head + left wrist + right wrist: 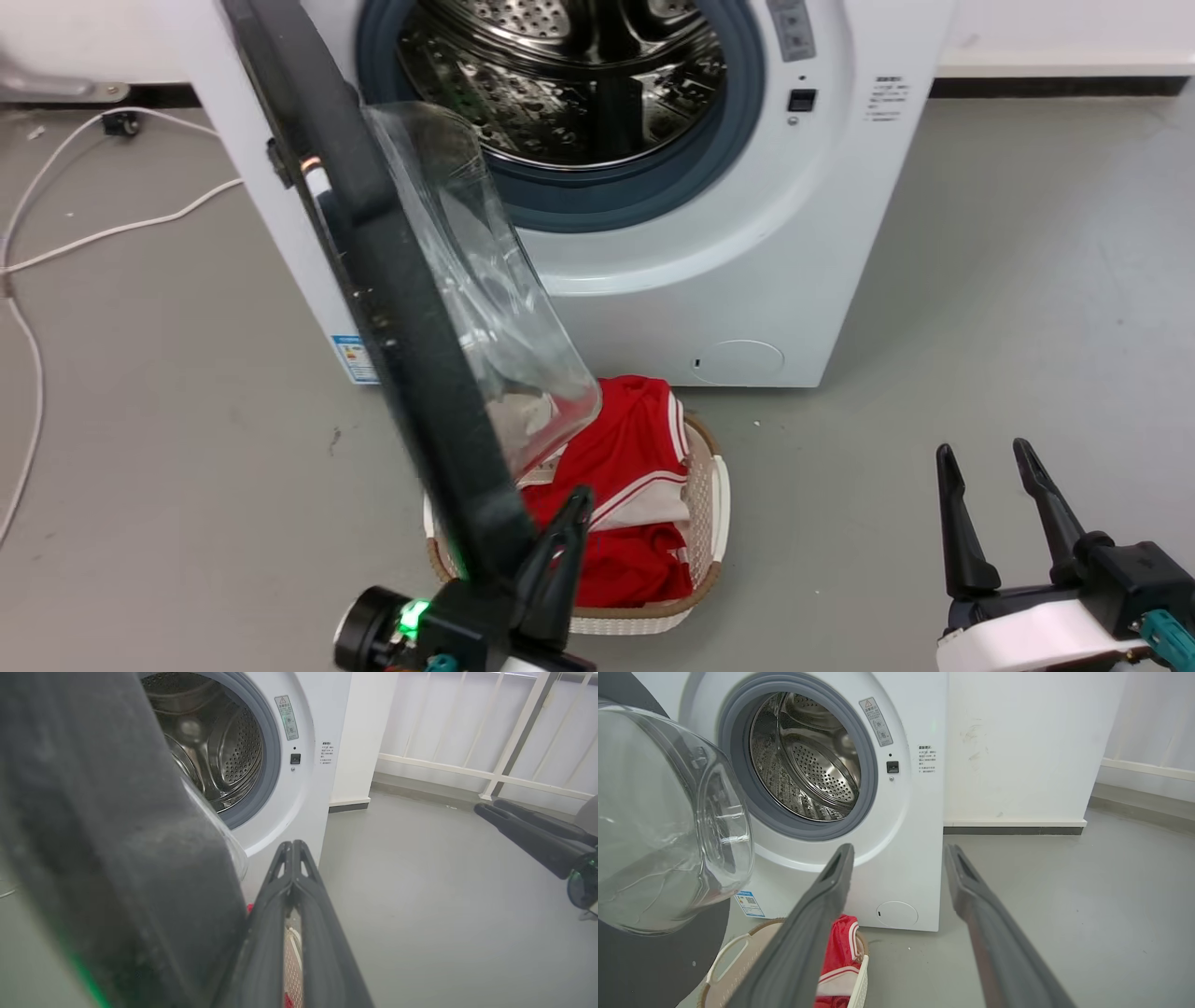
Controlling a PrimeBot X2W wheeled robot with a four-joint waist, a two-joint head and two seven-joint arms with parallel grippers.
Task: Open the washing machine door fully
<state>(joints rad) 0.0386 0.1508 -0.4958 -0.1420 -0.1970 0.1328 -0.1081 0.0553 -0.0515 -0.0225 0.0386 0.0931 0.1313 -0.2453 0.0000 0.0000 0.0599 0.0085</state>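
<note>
From my head I counted one washing machine [747, 280], one laundry basket [714, 495] and one washing machine door [401, 308], glossy black, swung out edge-on from its hinge on my left. Its long line ran down to my left gripper [579, 499], its clear bowl bulging rightward, and my right gripper [983, 450] was spread wide. Along my left wrist my fingers [322, 933] were pressed together on nothing, just beside the door's rim. Along my right wrist my parted fingers [822, 914] pointed at the machine's front.
</note>
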